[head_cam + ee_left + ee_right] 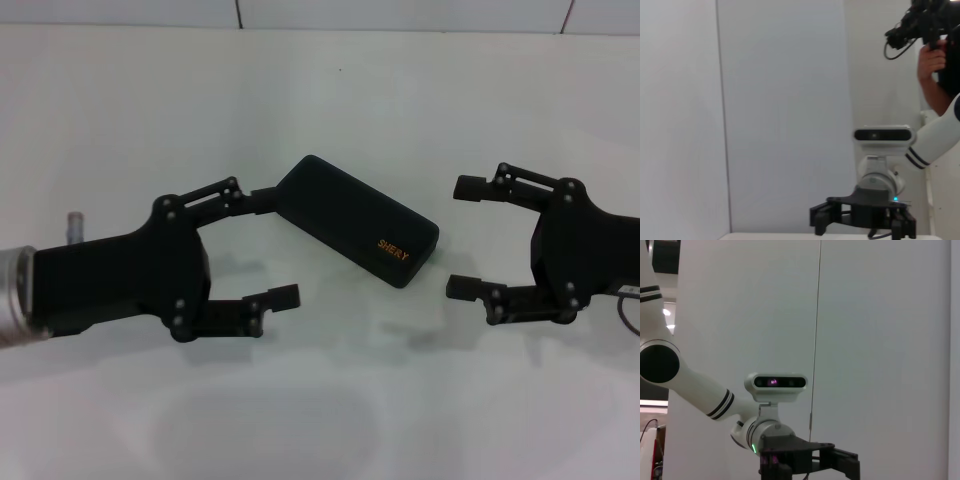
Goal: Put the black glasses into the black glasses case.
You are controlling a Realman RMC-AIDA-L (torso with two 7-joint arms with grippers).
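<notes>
Fingers of the left gripper (276, 243) spread wide, the far one well above the closed black glasses case (357, 221) lying slantwise on the white table (320, 100). Right gripper (464, 236), also spread, hovers just beside the case's other end.

A plain white tabletop (320, 420) fills the head view, meeting a white tiled wall (400, 12) with dark grout lines; pale wall panels (780, 100) stand behind.
</notes>
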